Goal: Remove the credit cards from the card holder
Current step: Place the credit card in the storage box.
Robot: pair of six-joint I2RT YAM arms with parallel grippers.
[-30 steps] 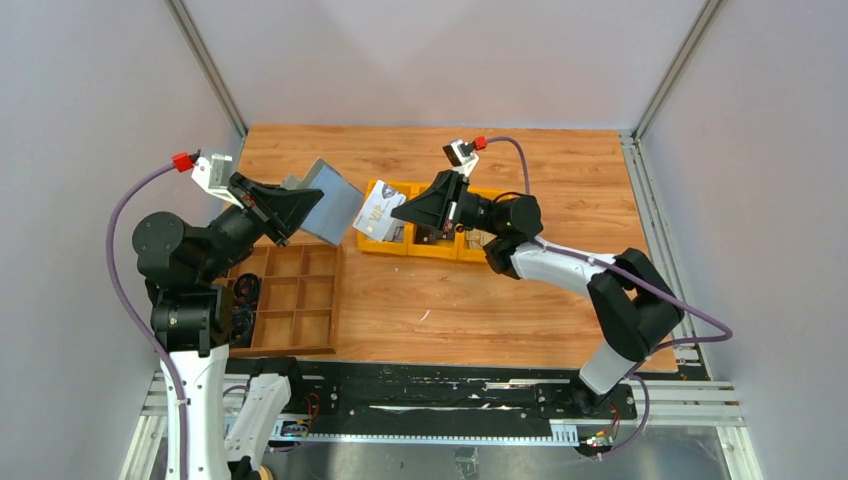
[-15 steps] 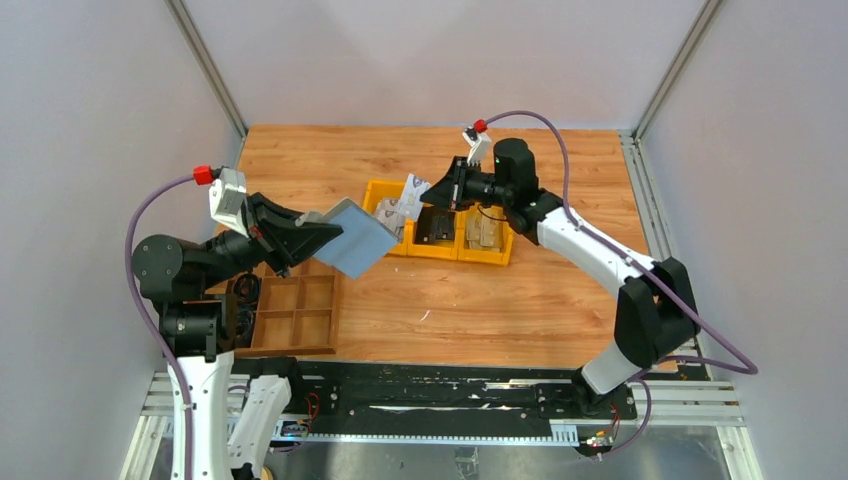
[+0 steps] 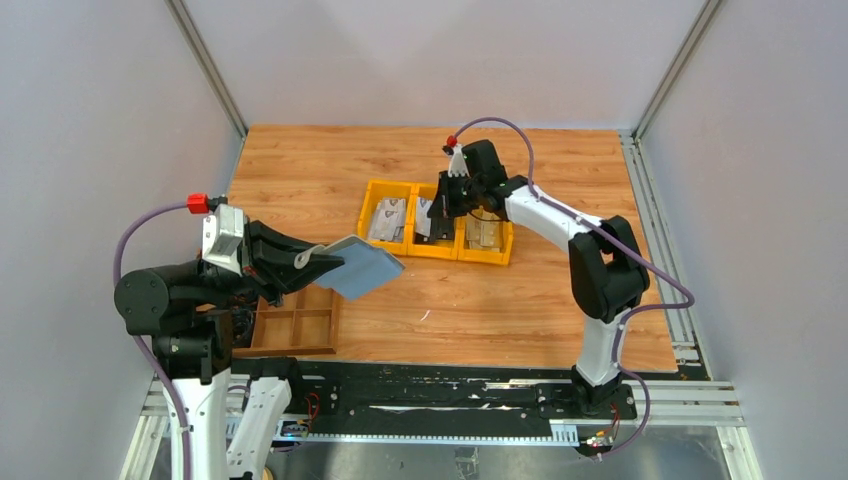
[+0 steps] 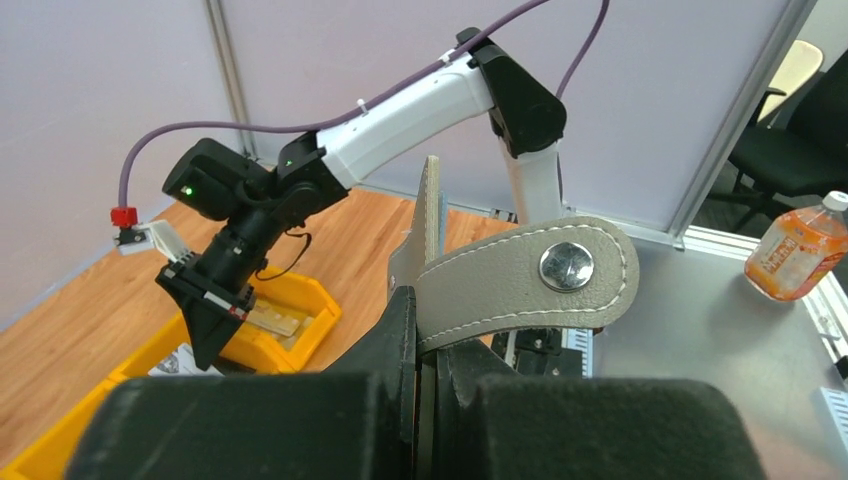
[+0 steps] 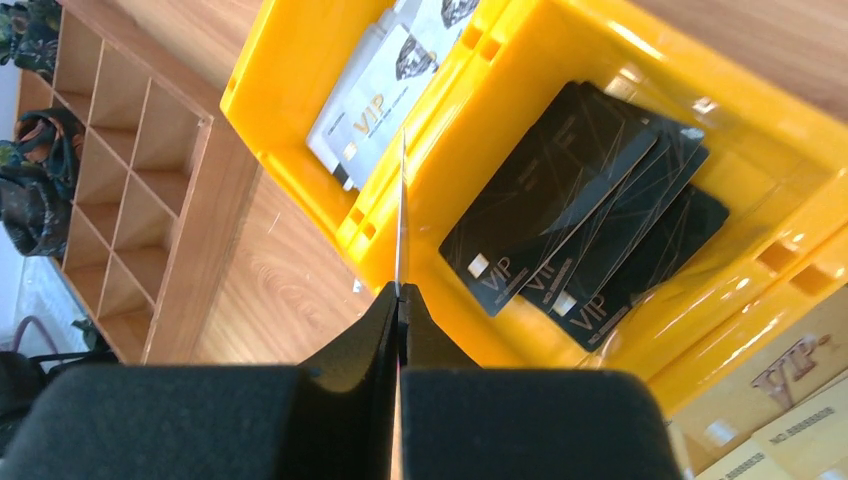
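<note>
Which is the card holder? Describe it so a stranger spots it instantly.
Left on the wooden table, by the brown compartment tray, the left gripper holds the card holder in the air. It is a flat grey-blue soft wallet, unlike the rigid yellow bins.

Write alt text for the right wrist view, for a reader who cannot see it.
The right fingers pinch a thin card, seen edge-on, above a row of yellow bins. One bin holds light grey VIP cards, the next black cards, with tan cards at the corner. A wooden compartment tray lies to the left.
</note>
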